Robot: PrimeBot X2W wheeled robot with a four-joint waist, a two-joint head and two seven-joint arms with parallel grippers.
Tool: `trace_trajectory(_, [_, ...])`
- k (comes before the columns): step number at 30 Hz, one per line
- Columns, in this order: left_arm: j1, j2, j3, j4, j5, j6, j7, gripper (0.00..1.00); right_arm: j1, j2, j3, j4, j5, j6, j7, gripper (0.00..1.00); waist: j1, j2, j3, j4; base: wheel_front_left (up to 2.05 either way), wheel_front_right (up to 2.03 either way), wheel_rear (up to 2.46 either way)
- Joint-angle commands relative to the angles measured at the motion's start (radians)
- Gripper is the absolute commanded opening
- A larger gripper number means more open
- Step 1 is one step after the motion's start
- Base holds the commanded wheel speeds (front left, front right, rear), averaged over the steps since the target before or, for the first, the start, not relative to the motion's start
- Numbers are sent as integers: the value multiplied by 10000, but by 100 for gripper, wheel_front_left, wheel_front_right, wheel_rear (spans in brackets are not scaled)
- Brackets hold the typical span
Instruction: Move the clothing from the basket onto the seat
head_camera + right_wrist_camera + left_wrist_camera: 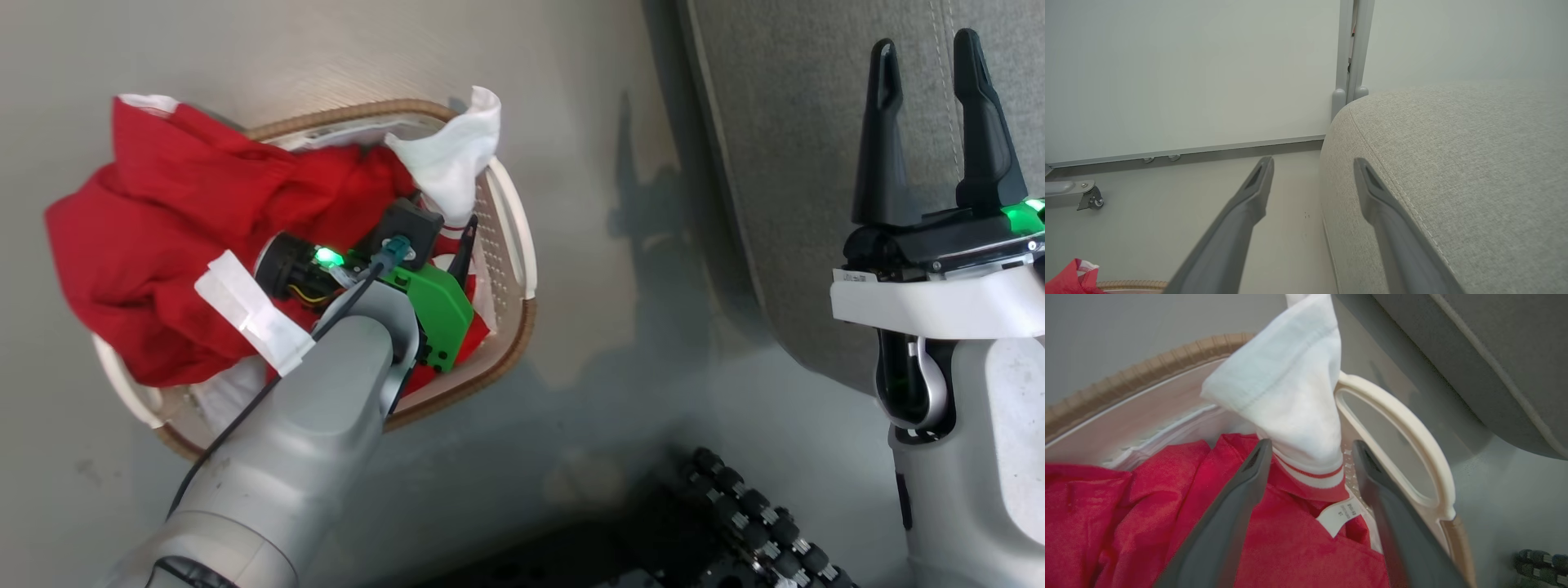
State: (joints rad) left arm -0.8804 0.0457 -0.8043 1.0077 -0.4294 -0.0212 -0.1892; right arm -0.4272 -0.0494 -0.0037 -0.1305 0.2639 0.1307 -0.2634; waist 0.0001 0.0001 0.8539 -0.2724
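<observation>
Left claw (1311,445), jaws spread wide, reaches down into the laundry, holding nothing. Alongside rises the grey seat (816,163), the right claw (927,45) poised over it, likewise open and empty. On the floor, the basket (522,327) holds the clothing (163,245), a red heap spilling over one rim. White cloth (1290,375) stands between the left fingers; they are about to close on it.

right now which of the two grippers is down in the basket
The left gripper: its open fingers reach into the basket over the red clothing. The right gripper stands open by the grey seat.
</observation>
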Motion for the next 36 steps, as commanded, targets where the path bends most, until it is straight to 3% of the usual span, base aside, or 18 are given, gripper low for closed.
trace_trajectory(1, [-264, 82, 3, 102, -88, 57, -27, 100, -171, -19, 28, -75, 81, 2, -21, 100, -1, -1, 607, -562, 0, 0, 0])
trace_trajectory(14, [-1011, 78, 112, 940, -776, 413, -279, 100, -187, -21, 180, -95, 357, 2, -21, 100, -1, -1, 893, -806, 0, 0, 0])
trace_trajectory(15, [-1029, 78, 96, 966, -822, 440, -321, 72, -191, -21, 174, -80, 362, 2, -21, 100, -1, -1, 887, -801, 0, 0, 0])
trace_trajectory(17, [-1010, 78, 49, 1011, -899, 423, -357, 0, -206, -21, 162, -44, 373, 2, -21, 100, -1, -1, 853, -782, 0, 0, 0])
trace_trajectory(27, [-613, 75, -279, 790, -1365, 207, -589, 0, -230, -22, -15, 143, 90, 2, -21, 100, -1, -1, 326, -401, 0, 0, 0])
trace_trajectory(36, [-130, 63, -414, 33, -1403, 75, -768, 0, 210, -28, -331, 578, -671, 2, -21, 100, -1, -1, -1175, 674, 0, 0, 0])
